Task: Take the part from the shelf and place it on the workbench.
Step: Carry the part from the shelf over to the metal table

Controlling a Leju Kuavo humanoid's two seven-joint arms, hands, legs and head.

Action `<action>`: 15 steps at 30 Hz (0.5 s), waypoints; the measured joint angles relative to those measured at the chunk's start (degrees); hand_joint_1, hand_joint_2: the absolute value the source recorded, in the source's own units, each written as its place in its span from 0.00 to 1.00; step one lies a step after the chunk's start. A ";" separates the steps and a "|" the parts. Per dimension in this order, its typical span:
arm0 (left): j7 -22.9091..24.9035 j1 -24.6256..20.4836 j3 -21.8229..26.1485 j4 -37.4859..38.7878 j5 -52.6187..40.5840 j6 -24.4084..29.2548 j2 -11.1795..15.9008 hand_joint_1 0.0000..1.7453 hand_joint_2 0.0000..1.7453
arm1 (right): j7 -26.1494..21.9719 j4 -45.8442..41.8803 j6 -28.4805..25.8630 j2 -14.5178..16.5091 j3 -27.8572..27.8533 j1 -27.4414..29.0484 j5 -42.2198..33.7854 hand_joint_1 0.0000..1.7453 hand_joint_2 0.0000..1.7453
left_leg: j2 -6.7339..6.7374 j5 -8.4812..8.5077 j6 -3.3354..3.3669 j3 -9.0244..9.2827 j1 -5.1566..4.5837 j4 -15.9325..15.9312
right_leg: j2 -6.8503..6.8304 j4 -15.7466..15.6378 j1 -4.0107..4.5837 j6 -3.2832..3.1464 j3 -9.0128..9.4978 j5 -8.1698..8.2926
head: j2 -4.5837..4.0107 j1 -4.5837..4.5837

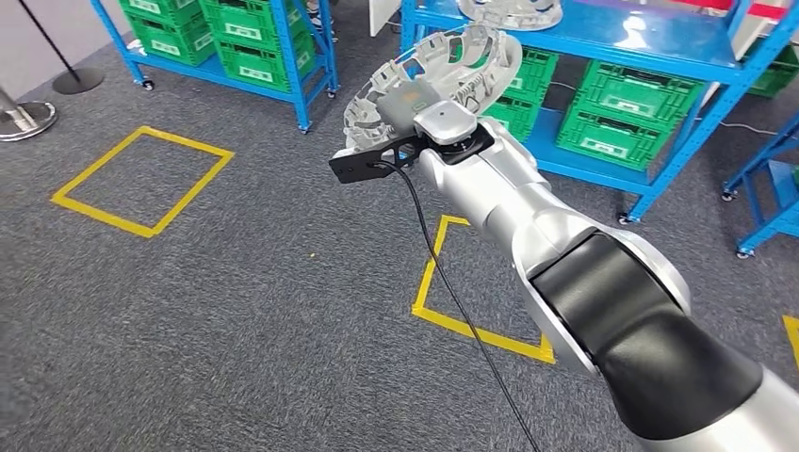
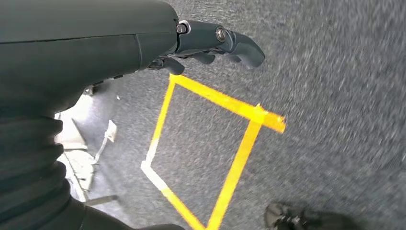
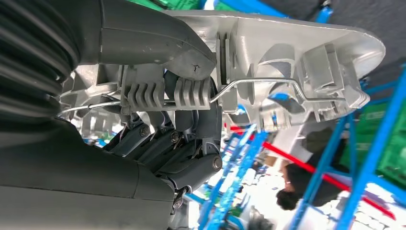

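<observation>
My right hand (image 1: 415,111) grips a silver cast-metal part (image 1: 457,64), an openwork ring with ribs and a wire clip, held up in the air in front of the blue shelf (image 1: 603,42). In the right wrist view the thumb and dark fingers (image 3: 182,158) clamp the part (image 3: 297,52) by its ribbed edge. A second similar part (image 1: 509,11) lies on the shelf top. My left hand (image 2: 210,45) hangs over the carpet with fingers loosely curled, holding nothing.
Blue shelves hold green crates (image 1: 627,108) at right and more green crates (image 1: 245,38) at left. Yellow tape squares (image 1: 141,179) mark the grey carpet. A black cable (image 1: 452,282) trails from my right wrist. A person (image 3: 297,187) stands beyond the shelves.
</observation>
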 joint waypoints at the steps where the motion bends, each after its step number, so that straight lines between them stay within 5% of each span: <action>1: -0.09 0.05 -0.08 -0.02 0.00 -0.02 0.23 0.00 1.00 | -0.19 0.00 0.01 -0.23 0.00 0.34 -0.10 0.99 1.00 | -0.94 0.08 -0.01 -0.05 -0.02 0.02 | 0.11 0.76 0.00 -0.14 -0.49 0.36 | 0.00 0.01; 3: -0.10 0.18 -0.16 -0.04 0.01 -0.06 0.63 0.00 1.00 | -0.49 0.00 -0.01 -0.45 0.00 0.74 -0.38 0.99 1.00 | -2.75 0.24 -0.18 -0.08 -0.03 0.12 | 0.82 -4.23 -0.02 -0.60 1.63 3.92 | 0.00 0.01; 5: -0.04 0.22 -0.20 -0.03 0.01 -0.10 0.80 0.00 1.00 | -0.53 0.00 -0.06 -0.58 -0.01 0.81 -0.69 0.99 1.00 | -4.21 0.42 -0.57 -0.41 -0.01 0.33 | 3.56 -11.87 -0.17 -1.00 5.00 7.23 | 0.00 -0.05; 7: 0.03 0.31 -0.27 -0.01 0.00 -0.14 0.87 0.00 1.00 | -0.52 0.00 -0.13 -0.62 -0.02 0.88 -0.82 0.99 1.00 | -5.45 0.75 -1.29 -0.97 0.22 0.33 | 5.02 -15.05 -0.08 -1.07 6.20 8.08 | 0.00 -0.13; 9: 0.09 0.64 -0.42 -0.01 -0.01 -0.15 0.99 0.00 1.00 | -0.50 -0.03 -0.17 -0.52 -0.02 0.94 -0.83 0.99 1.00 | -6.68 1.14 -2.13 -1.36 0.46 0.05 | 3.55 -15.43 -0.01 -1.33 6.28 8.36 | 0.00 -0.15; 10: 0.10 0.87 -0.52 0.01 -0.04 -0.20 1.01 0.00 1.00 | -0.38 -0.10 -0.20 -0.43 -0.02 0.93 -0.83 0.99 1.00 | -6.11 0.93 -2.44 -1.64 0.34 0.32 | 2.78 -15.73 -0.10 -1.68 6.46 8.53 | 0.00 -0.22; 12: 0.09 1.12 -0.68 0.06 -0.10 -0.31 1.03 0.00 1.00 | 0.07 -0.23 -0.25 -0.29 -0.02 0.94 -0.95 0.99 1.00 | -2.82 -1.14 -2.90 -3.33 0.05 3.71 | 1.20 -16.29 -0.36 -2.30 6.76 8.87 | 0.00 -0.51; 13: 0.07 1.16 -0.70 0.09 -0.13 -0.38 0.99 0.00 1.00 | 0.30 -0.28 -0.28 -0.25 -0.02 1.01 -1.03 0.99 1.00 | -0.70 -2.91 -3.10 -4.83 -0.03 7.12 | 0.47 -16.33 -0.26 -2.48 6.79 8.89 | 0.00 -0.65; 15: 0.04 1.23 -0.72 0.09 -0.13 -0.40 0.99 0.00 1.00 | 0.57 -0.28 -0.40 -0.27 -0.02 1.25 -1.18 0.99 1.00 | 1.09 -5.72 -3.44 -7.82 0.19 14.09 | -1.04 -16.22 -0.18 -2.60 6.73 8.81 | 0.00 -0.70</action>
